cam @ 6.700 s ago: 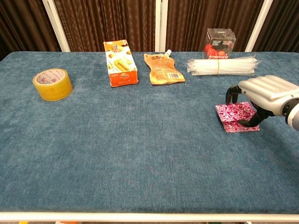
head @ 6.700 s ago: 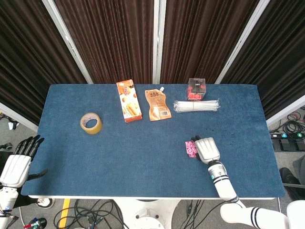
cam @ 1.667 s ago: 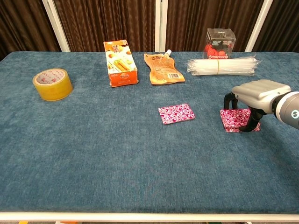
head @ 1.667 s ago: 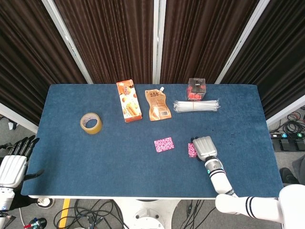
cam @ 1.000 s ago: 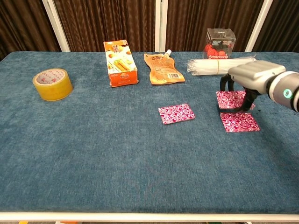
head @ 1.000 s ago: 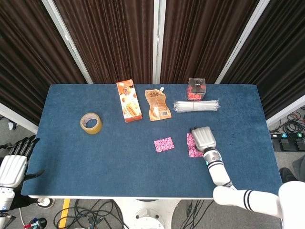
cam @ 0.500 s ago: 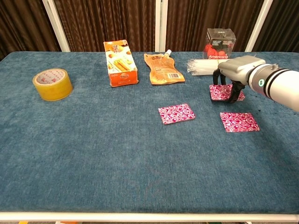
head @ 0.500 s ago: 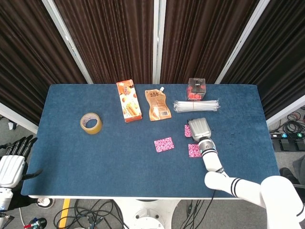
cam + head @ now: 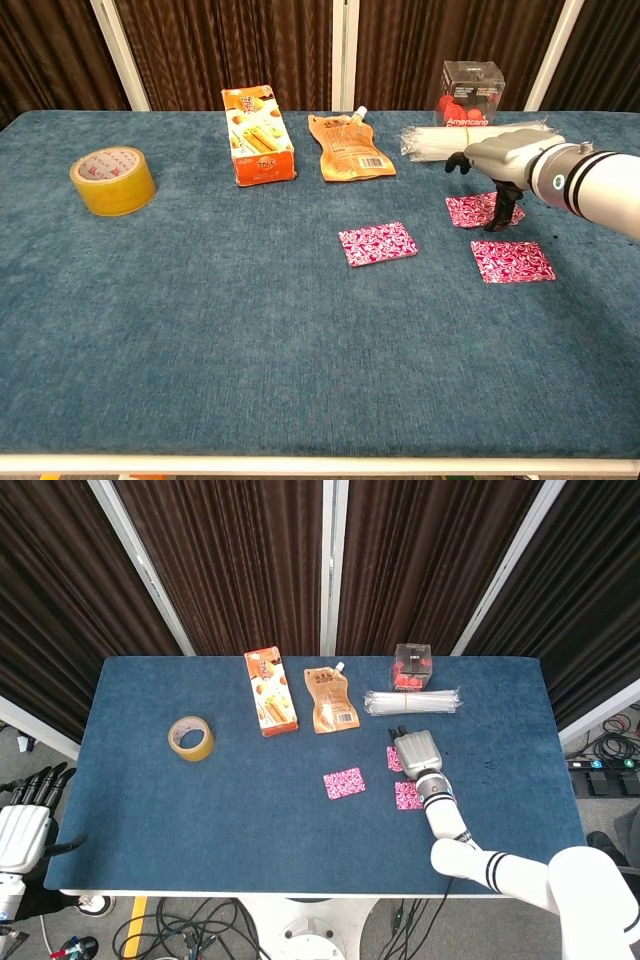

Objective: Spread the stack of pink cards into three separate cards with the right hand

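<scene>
Three pink cards now lie apart. My right robot hand (image 9: 500, 165) hovers over the far card (image 9: 478, 210), one fingertip down on it, nothing gripped. Toward me lies the near card (image 9: 512, 260); leftward, the third card (image 9: 377, 243). Left robot hand (image 9: 22, 835) idles, spread.

A blue-clothed table (image 9: 200, 820) stood before dark brown curtains (image 9: 230, 560) split by white slanted posts (image 9: 140, 565). Below the table's near edge, black cables (image 9: 200, 925) lay tangled on a grey floor (image 9: 620, 735).
</scene>
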Available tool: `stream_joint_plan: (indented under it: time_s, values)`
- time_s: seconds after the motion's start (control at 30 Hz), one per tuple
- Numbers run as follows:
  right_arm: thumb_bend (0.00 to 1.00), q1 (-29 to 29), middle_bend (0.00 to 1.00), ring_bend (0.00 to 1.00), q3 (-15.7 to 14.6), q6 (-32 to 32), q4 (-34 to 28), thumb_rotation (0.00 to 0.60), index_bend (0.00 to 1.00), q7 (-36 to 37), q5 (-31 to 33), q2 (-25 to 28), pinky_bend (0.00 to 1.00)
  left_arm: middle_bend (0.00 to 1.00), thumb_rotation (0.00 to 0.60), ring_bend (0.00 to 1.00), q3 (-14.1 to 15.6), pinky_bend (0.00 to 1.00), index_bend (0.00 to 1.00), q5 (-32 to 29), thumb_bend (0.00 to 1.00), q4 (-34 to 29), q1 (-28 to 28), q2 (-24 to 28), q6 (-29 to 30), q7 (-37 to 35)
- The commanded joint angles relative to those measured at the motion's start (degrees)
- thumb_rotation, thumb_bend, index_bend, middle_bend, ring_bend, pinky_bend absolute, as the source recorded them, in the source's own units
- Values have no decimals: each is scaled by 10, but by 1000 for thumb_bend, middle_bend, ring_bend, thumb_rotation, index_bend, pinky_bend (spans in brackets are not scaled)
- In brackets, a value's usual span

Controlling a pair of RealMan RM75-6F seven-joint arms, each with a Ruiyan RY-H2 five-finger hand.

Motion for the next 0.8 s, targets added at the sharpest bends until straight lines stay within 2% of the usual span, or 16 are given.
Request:
stream_joint_plan:
  time_s: [0.03, 0.17, 0.33, 0.47, 0.53, 0.6, 0.63, 0.7, 0.8]
  values:
    - [122, -5, 126, 730, 0, 16, -26, 600, 107, 8, -13, 16, 808, 32, 600, 0, 1, 97, 73, 0, 0, -1, 0, 0, -1, 2]
    - [122, -23, 142, 730, -2, 57, -98, 600, 104, 26, -51, 59, 808, 32, 600, 0, 0, 97, 73, 1, 0, -3, -1, 0, -2, 4]
    - [106, -85, 194, 726, -21, 157, -208, 600, 159, 97, -174, 132, 808, 32, 600, 0, 0, 97, 73, 2, 0, -7, -2, 0, -1, 8]
    - [105, -146, 305, 720, -56, 225, -246, 600, 250, 156, -259, 180, 821, 32, 600, 0, 0, 96, 74, 4, 0, -13, -4, 2, -2, 12]
    - [104, -179, 330, 711, -77, 254, -256, 600, 269, 180, -291, 201, 823, 32, 600, 0, 0, 97, 73, 5, 0, -16, -4, 2, -2, 16]
    - [104, -214, 315, 660, -100, 294, -252, 600, 271, 204, -334, 214, 816, 32, 600, 0, -1, 97, 73, 5, 0, -20, -5, 3, -1, 18]
    - [103, -230, 293, 602, -111, 313, -247, 600, 272, 213, -354, 217, 794, 32, 600, 0, -1, 97, 73, 5, 0, -22, -5, 4, -1, 20]
    - [104, -267, 222, 451, -140, 355, -226, 600, 253, 225, -399, 218, 675, 32, 600, 0, -2, 97, 73, 5, 0, -25, -6, 5, -1, 23]
    - [105, -313, 80, 157, -172, 396, -186, 600, 138, 245, -447, 211, 296, 32, 600, 0, -4, 97, 73, 6, 0, -28, -8, 5, -2, 28]
